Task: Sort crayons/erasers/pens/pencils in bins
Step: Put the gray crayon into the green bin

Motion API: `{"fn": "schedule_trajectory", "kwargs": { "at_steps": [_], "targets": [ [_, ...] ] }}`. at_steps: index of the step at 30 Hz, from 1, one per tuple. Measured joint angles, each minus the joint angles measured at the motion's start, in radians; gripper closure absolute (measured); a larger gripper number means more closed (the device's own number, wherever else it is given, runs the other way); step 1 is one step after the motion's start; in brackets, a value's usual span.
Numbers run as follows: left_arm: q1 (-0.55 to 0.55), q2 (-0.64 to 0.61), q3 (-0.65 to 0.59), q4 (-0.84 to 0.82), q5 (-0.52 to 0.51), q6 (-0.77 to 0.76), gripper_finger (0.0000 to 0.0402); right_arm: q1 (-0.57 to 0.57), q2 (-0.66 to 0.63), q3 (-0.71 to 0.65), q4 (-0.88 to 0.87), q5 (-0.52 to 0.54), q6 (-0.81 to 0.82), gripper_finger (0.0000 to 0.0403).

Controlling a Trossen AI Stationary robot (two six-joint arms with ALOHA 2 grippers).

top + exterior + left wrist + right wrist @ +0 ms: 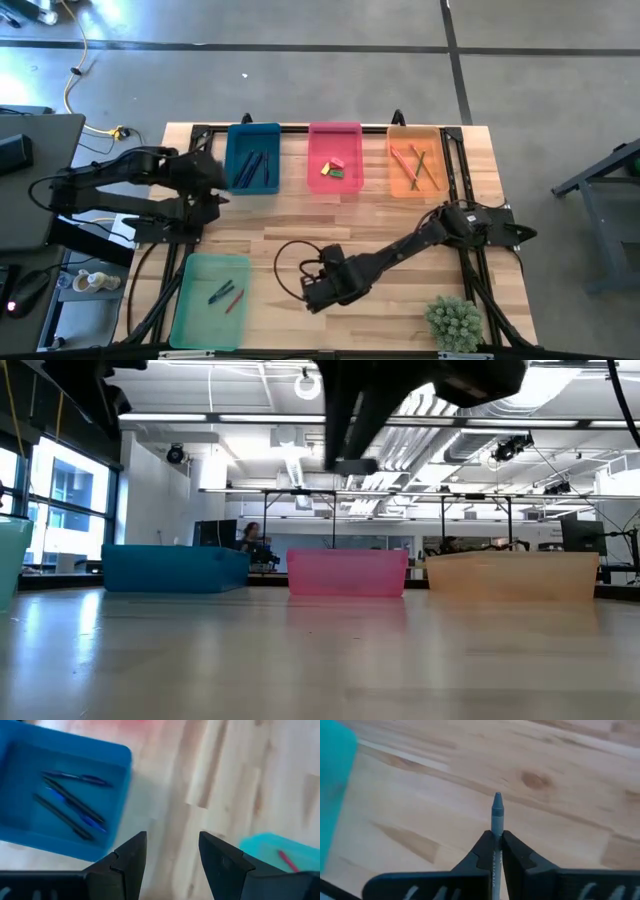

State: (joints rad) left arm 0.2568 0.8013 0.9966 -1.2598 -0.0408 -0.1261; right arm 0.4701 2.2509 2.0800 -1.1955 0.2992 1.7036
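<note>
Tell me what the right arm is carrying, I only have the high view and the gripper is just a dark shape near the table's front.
Observer: The right gripper is shut on a bluish-grey crayon, tip pointing forward past the fingers.
Operator: Is the green bin close to it?
Observer: The right wrist view shows the light green bin at the edge of its picture, with bare wood under the crayon.
Operator: And the left gripper, is it holding anything?
Observer: No. The left gripper is open and empty, beside the blue bin that holds the pens.
</note>
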Motion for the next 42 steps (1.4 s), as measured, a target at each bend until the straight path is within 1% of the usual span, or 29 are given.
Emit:
{"fn": "schedule_trajectory", "kwargs": {
  "at_steps": [4,9,11,14,18,21,23,27,29,32,36,42],
  "targets": [
    [0.005,-0.016,0.0,-0.043,0.107,-0.001,0.0232,-0.018,-0.005,0.0,0.061,0.015,-0.055,0.04],
    [0.005,-0.042,-0.001,-0.051,0.268,-0.01,0.0232,-0.045,-0.007,0.0,0.158,0.039,-0.14,0.04],
    [0.005,-0.063,-0.013,-0.032,0.312,-0.022,0.0232,-0.054,-0.007,0.0,0.2,0.047,-0.181,0.04],
    [0.005,-0.113,-0.066,0.045,0.368,-0.067,0.0232,-0.064,-0.01,0.0,0.259,0.081,-0.241,0.04],
    [0.003,-0.185,-0.156,0.194,0.391,-0.148,0.0232,-0.072,-0.034,0.0,0.3,0.124,-0.294,0.04],
    [0.003,-0.213,-0.206,0.303,0.43,-0.206,0.0232,-0.078,-0.057,0.0,0.326,0.163,-0.338,0.04],
    [0.003,-0.223,-0.234,0.352,0.435,-0.233,0.0232,-0.081,-0.076,0.0,0.339,0.192,-0.366,0.04],
    [-0.009,-0.224,-0.269,0.453,0.448,-0.243,0.0232,-0.092,-0.105,0.001,0.368,0.229,-0.414,0.04],
    [-0.023,-0.224,-0.292,0.535,0.48,-0.262,0.0232,-0.098,-0.114,0.002,0.38,0.247,-0.447,0.04],
    [-0.056,-0.221,-0.316,0.639,0.486,-0.281,0.0232,-0.109,-0.13,0.001,0.431,0.275,-0.509,0.04],
    [-0.106,-0.198,-0.329,0.77,0.479,-0.279,0.0232,-0.125,-0.155,0.001,0.548,0.295,-0.631,0.04],
    [-0.162,-0.136,-0.33,0.949,0.477,-0.294,0.0232,-0.152,-0.177,0.001,0.726,0.295,-0.818,0.04]
  ]
}}
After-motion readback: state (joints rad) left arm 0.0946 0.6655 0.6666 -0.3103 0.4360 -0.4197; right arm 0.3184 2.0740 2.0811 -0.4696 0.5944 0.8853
